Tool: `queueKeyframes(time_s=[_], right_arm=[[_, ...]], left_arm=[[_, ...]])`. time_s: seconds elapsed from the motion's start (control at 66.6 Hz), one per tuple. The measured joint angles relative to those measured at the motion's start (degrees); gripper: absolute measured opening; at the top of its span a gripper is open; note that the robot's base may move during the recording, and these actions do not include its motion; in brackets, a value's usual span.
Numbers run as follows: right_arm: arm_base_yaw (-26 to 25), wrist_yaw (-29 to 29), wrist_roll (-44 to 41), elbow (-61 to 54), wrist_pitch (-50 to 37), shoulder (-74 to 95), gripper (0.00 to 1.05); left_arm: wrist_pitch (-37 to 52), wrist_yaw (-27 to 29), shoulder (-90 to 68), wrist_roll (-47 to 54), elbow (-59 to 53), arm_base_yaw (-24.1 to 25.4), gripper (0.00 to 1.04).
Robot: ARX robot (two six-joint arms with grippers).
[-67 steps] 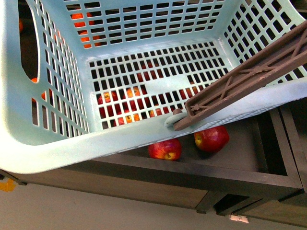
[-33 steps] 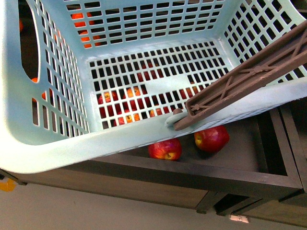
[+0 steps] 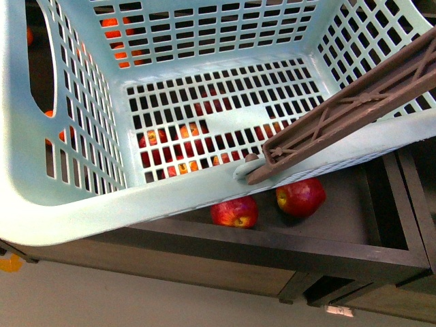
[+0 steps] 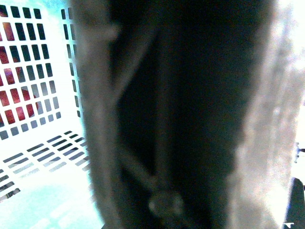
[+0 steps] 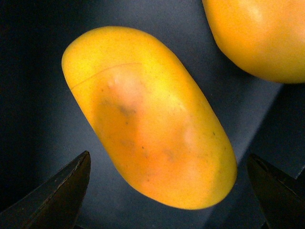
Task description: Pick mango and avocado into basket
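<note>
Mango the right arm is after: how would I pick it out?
On the dark surface below the right gripper lie two yellow fruits. The mango is the oblong one centred between the open fingers, blushed orange; its neighbour shows only partly.

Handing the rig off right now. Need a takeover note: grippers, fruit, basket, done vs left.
Right gripper: open, framing the mango, no contact seen; the mango lies on a dark surface beside another yellow fruit.
Left gripper: state unclear; its camera is blurred, up against a dark ribbed bar.
Basket: no fruit inside; red apples lie on the shelf beneath.
Avocado: not in view.
Done: nothing yet. Left: grasp mango, drop it in the basket, then the avocado.
</note>
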State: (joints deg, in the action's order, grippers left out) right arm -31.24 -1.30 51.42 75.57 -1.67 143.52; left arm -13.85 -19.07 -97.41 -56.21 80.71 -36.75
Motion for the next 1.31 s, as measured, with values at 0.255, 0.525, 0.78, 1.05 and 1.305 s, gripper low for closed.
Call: queueKeyframes(time_s=[0.255, 0.525, 0.78, 1.05, 1.305], right_arm=[[-0.07, -0.72, 0.00, 3.72, 1.51, 2.69, 0.96], [-0.07, -1.07, 0.00, 6.69, 2.58, 4.83, 0.96], [0.11, -1.31, -0.02, 9.05, 3.30, 7.45, 0.96], [0.20, -1.75, -0.20, 11.45, 3.93, 9.35, 0.80], [0.11, -0.96, -0.90, 10.43, 2.12, 8.81, 0.68]], left_arm=[[0.00, 0.00, 0.00, 0.00, 0.00, 0.00, 0.13], [0.00, 0.00, 0.00, 0.00, 0.00, 0.00, 0.13], [0.00, 0.02, 0.00, 0.00, 0.00, 0.00, 0.13], [0.00, -0.02, 0.00, 0.00, 0.00, 0.00, 0.13], [0.00, -0.02, 0.00, 0.00, 0.00, 0.00, 0.13]])
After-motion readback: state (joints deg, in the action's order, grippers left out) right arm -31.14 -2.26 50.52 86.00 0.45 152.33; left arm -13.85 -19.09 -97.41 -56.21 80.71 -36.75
